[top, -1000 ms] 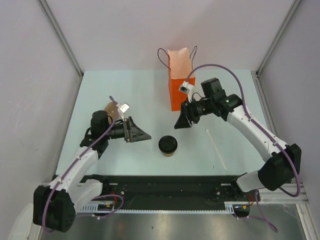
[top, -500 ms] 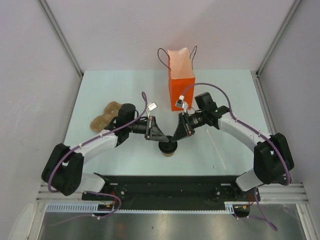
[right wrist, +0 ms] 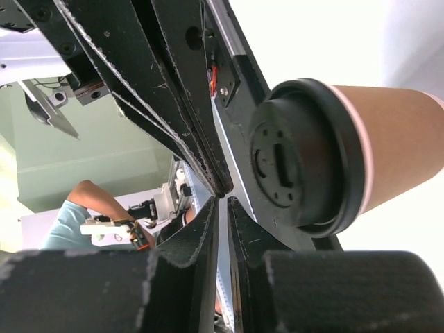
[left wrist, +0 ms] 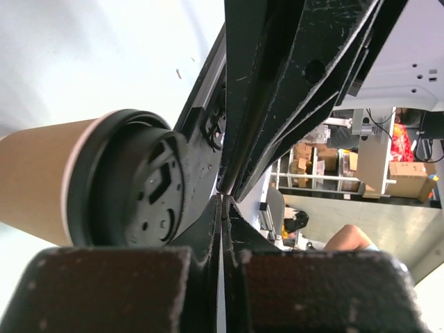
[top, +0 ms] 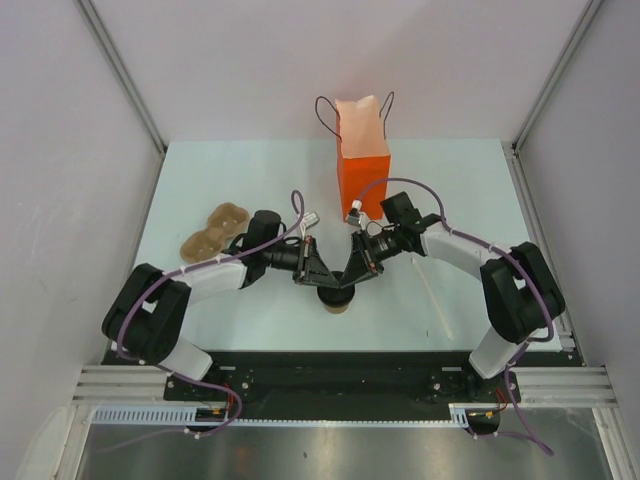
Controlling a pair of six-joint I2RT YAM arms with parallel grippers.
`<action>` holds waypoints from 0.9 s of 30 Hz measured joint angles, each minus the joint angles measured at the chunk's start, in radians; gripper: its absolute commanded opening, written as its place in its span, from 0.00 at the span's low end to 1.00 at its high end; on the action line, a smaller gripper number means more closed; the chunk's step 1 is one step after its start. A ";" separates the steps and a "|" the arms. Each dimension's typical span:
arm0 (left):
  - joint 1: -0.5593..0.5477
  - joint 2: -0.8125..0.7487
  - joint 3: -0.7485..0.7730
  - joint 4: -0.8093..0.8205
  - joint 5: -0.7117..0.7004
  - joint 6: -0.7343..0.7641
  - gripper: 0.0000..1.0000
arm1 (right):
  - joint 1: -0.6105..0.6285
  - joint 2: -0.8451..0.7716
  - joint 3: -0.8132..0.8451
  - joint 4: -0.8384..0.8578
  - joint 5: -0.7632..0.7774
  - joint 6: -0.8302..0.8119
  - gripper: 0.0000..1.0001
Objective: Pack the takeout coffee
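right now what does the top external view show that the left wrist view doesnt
Only the top external view: the orange bag standing behind the arms, and a brown cardboard piece on the table's left. Only the left wrist view: the moulded detail on the black lid, and shelves with boxes beyond the table. Both: the kraft cup and the left pincer, shut beside it.

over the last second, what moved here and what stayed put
Both arms swung inward. The left gripper came right from beside the brown cup carrier. The right gripper came left and nearer from beside the orange bag. Both now sit, fingers shut, at the top of the coffee cup. Nothing was grasped. Cup, bag, carrier and white stick stayed put.
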 measured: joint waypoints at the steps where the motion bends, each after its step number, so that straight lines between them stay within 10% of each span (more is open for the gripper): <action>1: 0.000 0.008 0.000 0.000 0.000 -0.001 0.00 | 0.000 0.007 -0.001 -0.001 0.001 0.000 0.14; 27: 0.018 0.175 0.039 -0.026 0.064 0.000 0.00 | -0.020 0.131 0.003 -0.001 -0.024 -0.007 0.15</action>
